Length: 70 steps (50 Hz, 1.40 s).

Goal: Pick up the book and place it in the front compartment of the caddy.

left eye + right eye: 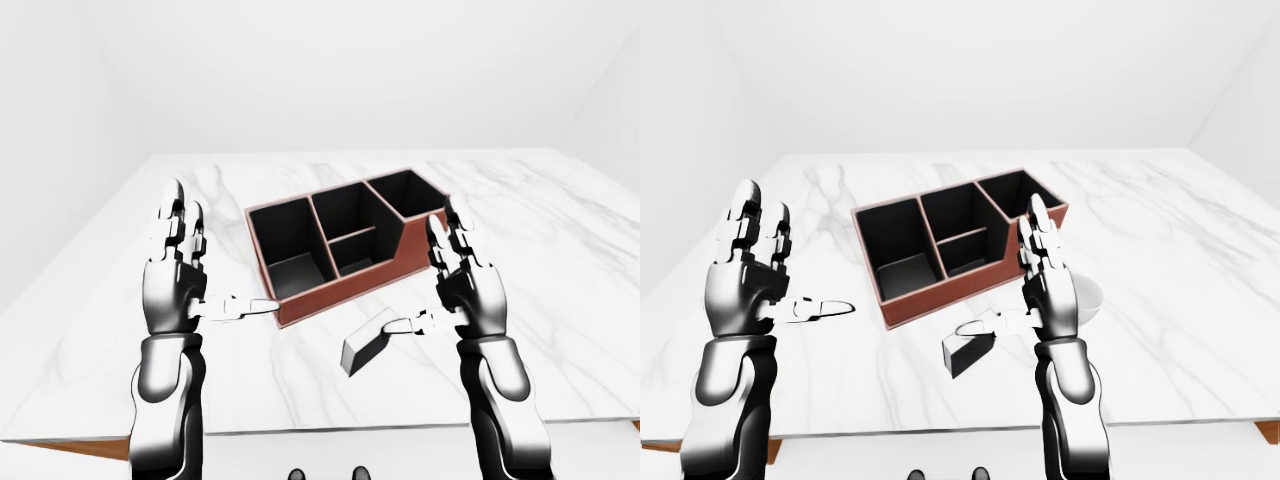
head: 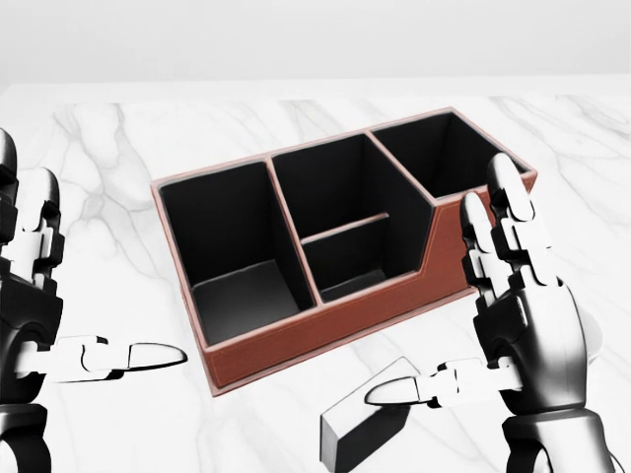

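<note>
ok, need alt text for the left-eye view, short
Two open robot hands, left robot hand and right robot hand, are raised over a white marble table. Between them sits a brown caddy with empty black compartments. A small dark book lies below the caddy, by the right thumb, not grasped.

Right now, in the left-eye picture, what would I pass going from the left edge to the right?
Left hand → brown caddy → right hand. The small dark book lies below the caddy, just left of the right hand; all of it sits on the white marble table.
</note>
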Available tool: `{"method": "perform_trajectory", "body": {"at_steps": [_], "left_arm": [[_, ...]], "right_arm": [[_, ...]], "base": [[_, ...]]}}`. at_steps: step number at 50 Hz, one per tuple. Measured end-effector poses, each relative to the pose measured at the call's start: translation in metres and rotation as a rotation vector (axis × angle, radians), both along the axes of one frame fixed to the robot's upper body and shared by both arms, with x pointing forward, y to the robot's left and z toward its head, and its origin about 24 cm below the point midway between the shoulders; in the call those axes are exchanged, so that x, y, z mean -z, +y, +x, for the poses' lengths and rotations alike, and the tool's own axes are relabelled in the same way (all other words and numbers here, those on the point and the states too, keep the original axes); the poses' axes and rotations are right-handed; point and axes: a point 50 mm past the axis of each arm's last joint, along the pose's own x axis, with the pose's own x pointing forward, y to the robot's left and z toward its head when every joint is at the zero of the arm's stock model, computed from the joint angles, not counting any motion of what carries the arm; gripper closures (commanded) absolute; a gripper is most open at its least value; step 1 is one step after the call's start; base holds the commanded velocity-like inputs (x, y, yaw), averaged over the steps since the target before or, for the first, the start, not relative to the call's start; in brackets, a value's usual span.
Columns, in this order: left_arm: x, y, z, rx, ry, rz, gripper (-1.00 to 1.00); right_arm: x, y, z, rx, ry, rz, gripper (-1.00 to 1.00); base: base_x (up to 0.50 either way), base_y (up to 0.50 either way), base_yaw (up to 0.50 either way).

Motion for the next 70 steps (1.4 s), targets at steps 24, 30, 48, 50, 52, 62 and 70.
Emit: {"method": "perform_trajectory", "body": {"at_steps": [24,30,48,50,52,62,70], "left_arm": [[0.001,-0.001,0.001,0.002,0.006,-0.001,-1.00],[0.001,-0.001,0.000,0.002,0.006,0.000,-1.00],[0.001,-0.001,0.000,0.003,0.005,0.002,-1.00],[0.001,-0.001,0.000,0.003,0.004,0.002,-1.00],[0.001,-0.001,0.000,0.003,0.004,0.002,-1.00],[0.001,-0.001,0.000,0.002,0.003,0.001,-1.00],[0.001,-0.001,0.000,0.002,0.004,0.001,-1.00]], "right_arm": [[-0.002,0.000,-0.001,0.000,-0.009,0.001,-1.00],[-0.002,0.000,-0.001,0.001,-0.009,0.001,-1.00],[-0.005,0.000,-0.001,0.007,-0.020,-0.010,-1.00],[-0.005,0.001,-0.001,0.009,-0.024,-0.014,-1.00],[-0.007,0.001,-0.002,0.010,-0.030,-0.018,-1.00],[-0.019,0.002,-0.005,0.011,-0.089,-0.063,-1.00],[-0.032,0.002,-0.008,0.018,-0.147,-0.120,-1.00]], "base": [[0.50,0.00,0.00],[0.45,0.00,0.00],[0.02,0.00,0.00],[0.00,0.00,0.00],[0.00,0.00,0.00],[0.00,0.00,0.00],[0.00,0.00,0.00]]}}
